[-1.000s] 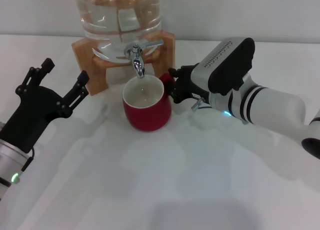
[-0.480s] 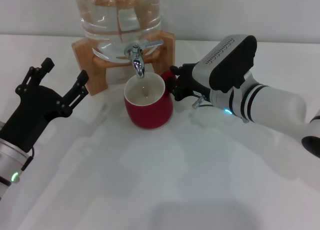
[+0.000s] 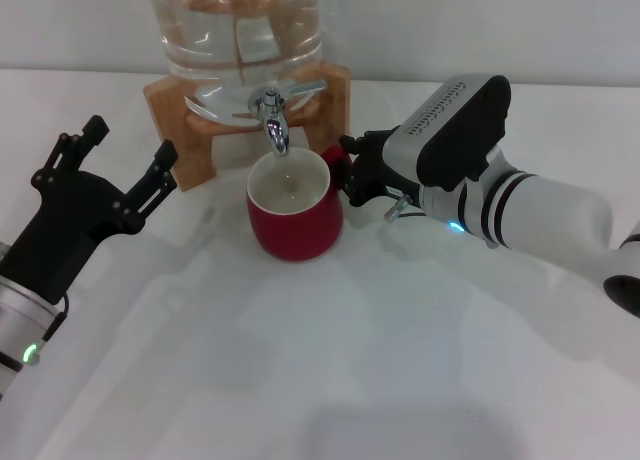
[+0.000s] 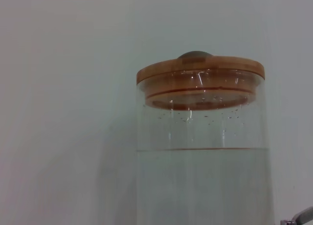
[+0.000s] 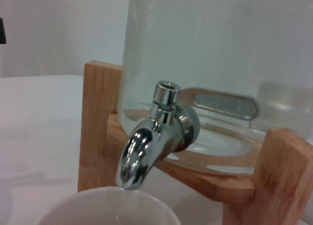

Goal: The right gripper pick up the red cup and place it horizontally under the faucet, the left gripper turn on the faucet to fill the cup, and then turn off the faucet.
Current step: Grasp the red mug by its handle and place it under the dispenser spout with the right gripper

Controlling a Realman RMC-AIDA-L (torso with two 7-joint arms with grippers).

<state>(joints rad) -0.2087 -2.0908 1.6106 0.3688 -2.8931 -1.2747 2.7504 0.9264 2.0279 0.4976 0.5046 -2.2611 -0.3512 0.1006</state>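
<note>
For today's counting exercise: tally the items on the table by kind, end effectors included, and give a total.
Cup: 1
Jar with faucet: 1
Stand: 1
End effectors: 2, left and right
Total: 5

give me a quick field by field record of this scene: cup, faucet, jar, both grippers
red cup: upright on the white table, mouth under the spout, looks empty
faucet: chrome, spout pointing down over the cup, no water stream visible
water jar: clear glass, partly full, wooden lid, on a wooden stand
right gripper: at the cup's handle side, jaws closed on the handle
left gripper: to the left of the stand, jaws open, holding nothing, not touching the faucet
</note>
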